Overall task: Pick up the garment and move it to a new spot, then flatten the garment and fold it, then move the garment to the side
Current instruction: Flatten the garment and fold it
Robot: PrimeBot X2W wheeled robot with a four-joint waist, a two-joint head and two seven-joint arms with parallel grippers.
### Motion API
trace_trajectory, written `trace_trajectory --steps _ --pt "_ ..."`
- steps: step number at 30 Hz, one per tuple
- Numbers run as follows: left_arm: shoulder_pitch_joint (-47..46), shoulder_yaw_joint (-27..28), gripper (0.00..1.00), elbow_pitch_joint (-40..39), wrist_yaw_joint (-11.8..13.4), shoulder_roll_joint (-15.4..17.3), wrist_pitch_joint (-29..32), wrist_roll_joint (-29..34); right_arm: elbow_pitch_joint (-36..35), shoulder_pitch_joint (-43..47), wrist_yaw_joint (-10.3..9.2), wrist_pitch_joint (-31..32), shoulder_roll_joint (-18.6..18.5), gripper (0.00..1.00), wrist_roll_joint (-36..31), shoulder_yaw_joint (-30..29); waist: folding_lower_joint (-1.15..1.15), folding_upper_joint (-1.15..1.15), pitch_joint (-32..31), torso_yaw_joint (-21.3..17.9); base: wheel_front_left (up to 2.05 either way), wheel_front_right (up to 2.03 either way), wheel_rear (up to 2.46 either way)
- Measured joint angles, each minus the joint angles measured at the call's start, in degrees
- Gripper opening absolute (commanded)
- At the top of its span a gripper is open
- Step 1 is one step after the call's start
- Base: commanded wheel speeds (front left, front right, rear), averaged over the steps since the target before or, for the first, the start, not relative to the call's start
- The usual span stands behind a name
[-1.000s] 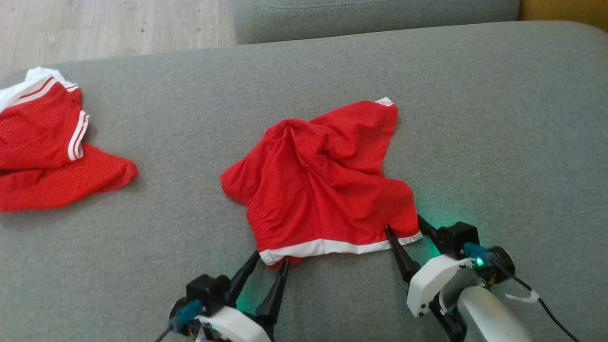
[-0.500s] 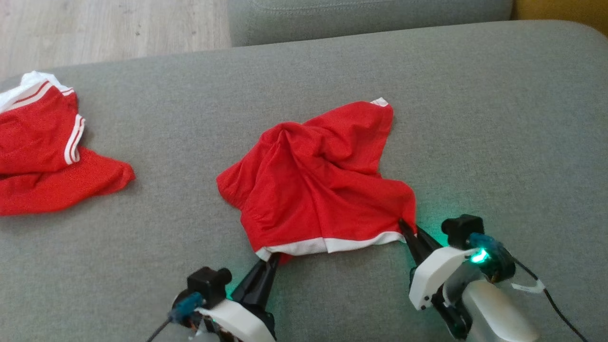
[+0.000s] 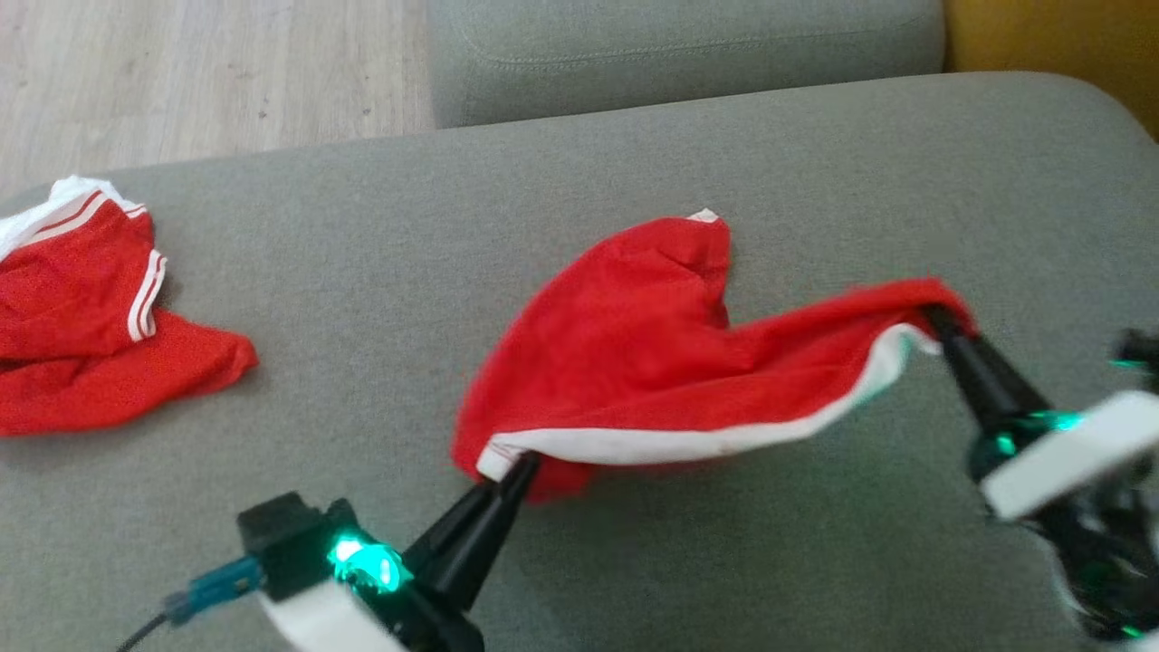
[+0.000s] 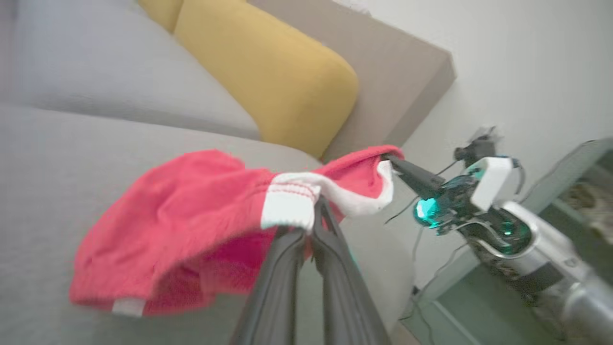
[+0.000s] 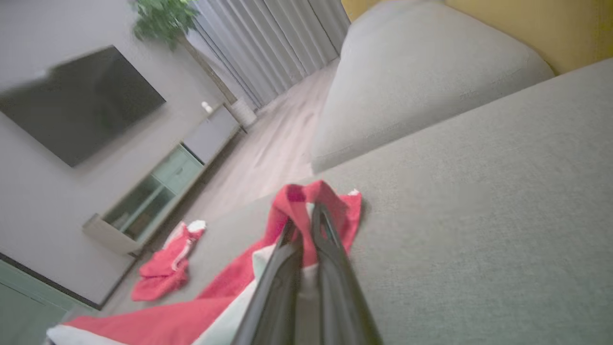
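My left pincer (image 3: 519,468) is clamped on the near-left end of the white waistband (image 3: 688,444) of the red shorts (image 3: 634,344). My right pincer (image 3: 934,317) is pinched tight on the band's right end and sits higher. I hold both ends so the band pulls straight between them and the legs can hang free to spread out. The shorts are mid-seat and half lifted, with their far hem touching the grey sofa seat (image 3: 362,263). Bare seat runs rightward to the rounded edge. On the far side another grey cushion (image 3: 679,45) closes things off. A second red garment (image 3: 90,335) lies well apart at the left edge, so I judge rightward the freer way.
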Motion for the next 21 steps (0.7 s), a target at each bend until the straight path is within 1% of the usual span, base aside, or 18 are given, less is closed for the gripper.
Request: trace_trajectory --steps 3,6,7,8,9,12,15,17,19,21 --pt "1.1 1.0 0.0 -11.4 0.9 3.2 2.2 -1.9 -11.3 5.1 0.0 5.5 0.2 0.0 6.2 -5.9 0.0 0.0 -0.1 -0.2 0.0 0.0 0.0" --pt "0.5 2.9 0.0 -21.0 2.4 5.3 4.3 -2.8 -20.4 8.7 0.0 11.8 2.1 0.0 11.7 -11.4 0.0 0.0 0.0 -0.7 0.0 0.0 0.0" --pt "-0.1 3.0 0.0 -23.6 2.6 5.9 5.2 -3.0 -22.9 9.7 0.0 13.9 2.6 0.0 12.9 -12.8 0.0 0.0 0.2 -0.8 0.0 0.0 0.0" --pt "-0.1 3.0 0.0 -23.6 2.6 5.9 5.2 -3.0 -22.9 9.7 0.0 13.9 2.6 0.0 12.9 -12.8 0.0 0.0 0.2 -0.8 0.0 0.0 0.0" --pt "-0.8 3.2 0.0 -26.2 3.0 6.2 6.2 -3.2 -25.2 10.8 0.0 16.0 3.3 0.0 13.9 -14.1 0.0 0.0 0.5 -0.9 0.0 0.0 0.0" --pt "-3.5 4.0 0.0 -31.8 3.9 6.7 8.8 -4.0 -31.2 12.9 -0.01 20.6 6.1 0.0 15.9 -17.7 0.0 0.0 1.6 -1.4 0.0 0.0 0.0" --pt "-6.8 5.5 0.0 -34.8 5.3 6.8 10.6 -4.6 -36.1 12.6 0.0 23.6 10.1 0.0 17.4 -20.4 0.0 0.0 3.1 -2.0 0.0 0.0 0.0" --pt "-9.7 7.8 0.0 -34.5 6.2 7.3 11.9 -4.0 -37.6 11.5 -0.01 25.4 12.2 0.0 17.4 -21.9 0.0 0.0 4.5 -2.3 0.0 0.0 0.0" --pt "-13.8 9.7 0.0 -33.3 6.3 8.1 13.3 -3.9 -37.3 7.8 0.0 27.4 13.4 0.0 16.0 -23.2 0.0 0.0 6.2 -2.8 0.0 0.0 0.0" --pt "-18.9 11.5 0.0 -30.3 5.9 7.9 14.8 -5.3 -34.4 0.5 -0.01 29.8 14.6 0.0 13.7 -23.8 0.01 0.0 8.3 -3.1 0.0 0.0 0.0"
